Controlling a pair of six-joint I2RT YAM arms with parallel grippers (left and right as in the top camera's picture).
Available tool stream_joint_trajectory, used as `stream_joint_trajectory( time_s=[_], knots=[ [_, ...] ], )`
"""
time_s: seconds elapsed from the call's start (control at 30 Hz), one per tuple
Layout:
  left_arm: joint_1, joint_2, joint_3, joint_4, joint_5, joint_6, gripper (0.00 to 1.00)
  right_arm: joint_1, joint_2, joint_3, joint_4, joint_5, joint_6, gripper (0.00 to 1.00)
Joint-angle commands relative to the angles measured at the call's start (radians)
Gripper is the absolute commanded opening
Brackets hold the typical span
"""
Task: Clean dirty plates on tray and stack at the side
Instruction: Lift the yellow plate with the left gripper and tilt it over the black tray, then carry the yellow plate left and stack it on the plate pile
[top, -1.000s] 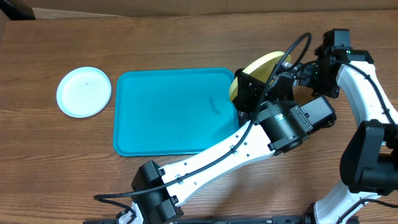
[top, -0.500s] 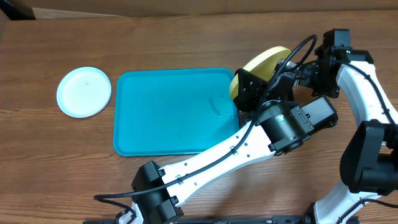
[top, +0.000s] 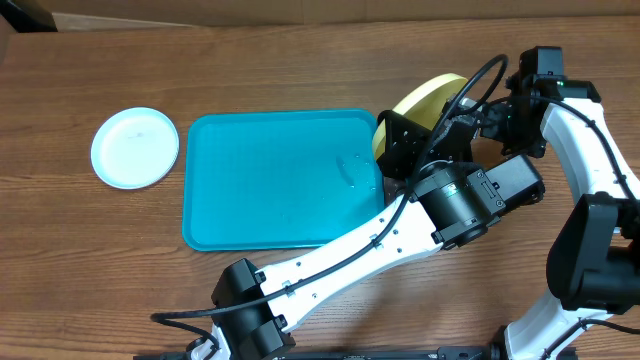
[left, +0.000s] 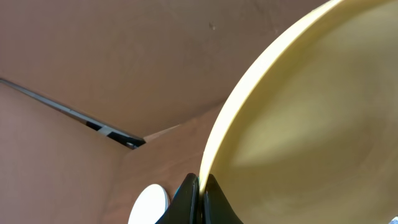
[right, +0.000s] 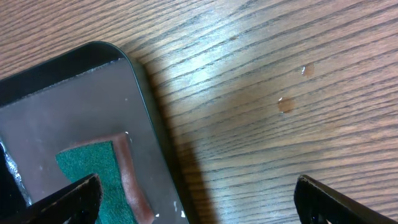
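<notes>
Yellow plate (top: 428, 98) tilts steeply on edge, rim pinched by left fingers (left: 186, 198); right fingers (right: 339, 199) spread, empty.

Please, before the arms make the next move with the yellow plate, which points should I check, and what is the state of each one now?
1. Left gripper shut on the rim of the yellow plate: ok.
2. Right gripper open, nothing held: ok.
3. Green pad lies in the black tray, just below the right gripper: ok.
4. Dirt left on the yellow plate: cannot tell; no smear shows on the part in view.
5. White plate rests on the table, left of the turquoise tray, apart from it: ok.
</notes>
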Motion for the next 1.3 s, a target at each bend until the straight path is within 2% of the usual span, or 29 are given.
stream_joint_trajectory(
  time_s=[0.0,0.13,0.27,0.6,0.77,0.93,1.07,1.27],
  knots=[
    [0.000,0.007,0.028,0.007,-0.005,-0.023,0.05,0.003,-0.019,0.013,0.006,-0.003,0.007,1.00],
    [0.003,0.008,0.028,0.011,0.040,-0.026,0.04,0.003,-0.019,0.013,0.006,-0.004,0.007,1.00],
    [0.028,0.008,0.028,0.011,0.201,-0.054,0.04,0.003,-0.019,0.013,0.006,-0.004,0.007,1.00],
    [0.260,0.010,0.026,0.007,0.832,-0.060,0.04,0.003,-0.019,0.013,0.006,-0.004,0.007,1.00],
    [0.444,0.010,0.026,0.006,1.152,-0.050,0.04,0.003,-0.019,0.013,0.006,-0.004,0.007,1.00],
    [0.658,0.010,0.026,0.002,1.469,0.021,0.04,0.003,-0.019,0.013,0.006,-0.004,0.007,1.00],
    [0.828,0.010,0.026,-0.033,1.528,0.031,0.04,0.003,-0.019,0.013,0.006,-0.004,0.007,1.00],
    [1.075,0.010,0.026,-0.099,1.461,0.031,0.04,0.003,-0.019,0.013,0.006,-0.004,0.007,1.00]
  ],
)
